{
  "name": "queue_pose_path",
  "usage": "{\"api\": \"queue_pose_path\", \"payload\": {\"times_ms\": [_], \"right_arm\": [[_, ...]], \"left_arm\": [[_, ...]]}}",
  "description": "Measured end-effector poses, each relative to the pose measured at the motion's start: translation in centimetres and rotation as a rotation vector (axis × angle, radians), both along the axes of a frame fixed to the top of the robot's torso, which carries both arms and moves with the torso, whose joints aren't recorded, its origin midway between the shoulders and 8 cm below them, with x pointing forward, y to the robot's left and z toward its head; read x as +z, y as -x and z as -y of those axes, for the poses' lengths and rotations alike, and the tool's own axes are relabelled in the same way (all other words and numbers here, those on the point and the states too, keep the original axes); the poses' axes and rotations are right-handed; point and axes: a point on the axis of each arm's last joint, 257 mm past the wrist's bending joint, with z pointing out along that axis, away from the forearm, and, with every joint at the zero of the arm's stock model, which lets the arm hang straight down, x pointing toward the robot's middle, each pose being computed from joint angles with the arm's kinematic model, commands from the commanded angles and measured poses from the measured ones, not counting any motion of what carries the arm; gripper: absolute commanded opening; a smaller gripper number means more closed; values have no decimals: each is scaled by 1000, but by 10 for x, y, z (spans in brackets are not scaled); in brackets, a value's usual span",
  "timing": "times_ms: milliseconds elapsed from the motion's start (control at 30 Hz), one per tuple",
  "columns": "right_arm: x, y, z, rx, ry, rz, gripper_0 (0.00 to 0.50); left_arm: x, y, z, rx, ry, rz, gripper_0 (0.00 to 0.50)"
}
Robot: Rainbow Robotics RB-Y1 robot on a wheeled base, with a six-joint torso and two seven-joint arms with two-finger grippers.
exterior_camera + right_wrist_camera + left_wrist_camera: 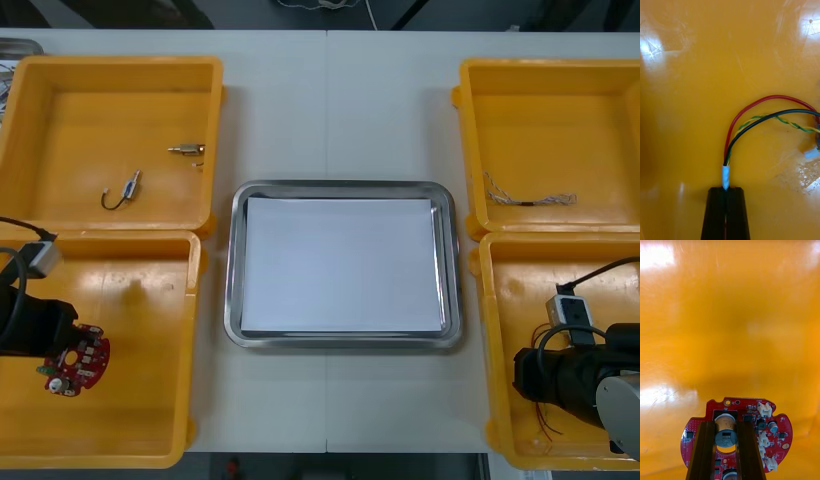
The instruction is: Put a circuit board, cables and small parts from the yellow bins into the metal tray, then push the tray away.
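In the yellow bins at eight and four o'clock of the tray, left jaws pinched the circuit board, right jaws a cable; each likely wanted a straight, steady lift.

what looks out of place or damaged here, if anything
Nothing stands out. The metal tray sits square between the yellow bins. The left gripper is shut on the circuit board in a left bin, the right gripper on a cable. Nothing is spilled.
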Motion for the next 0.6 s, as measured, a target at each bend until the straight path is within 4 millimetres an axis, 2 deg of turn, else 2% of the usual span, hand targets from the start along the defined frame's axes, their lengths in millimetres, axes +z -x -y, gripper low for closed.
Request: {"api": "queue_pose_path", "payload": {"times_ms": [233, 467, 600], "right_arm": [[8, 15, 14, -31, 16, -65, 0], [46, 23, 31, -69, 36, -80, 0], [70, 27, 29, -64, 12, -89, 0]], "left_arm": [[30, 0, 3, -50, -53, 1, 0], [59, -4, 16, -129, -111, 18, 0], [78, -9, 26, -180, -147, 42, 0]]}}
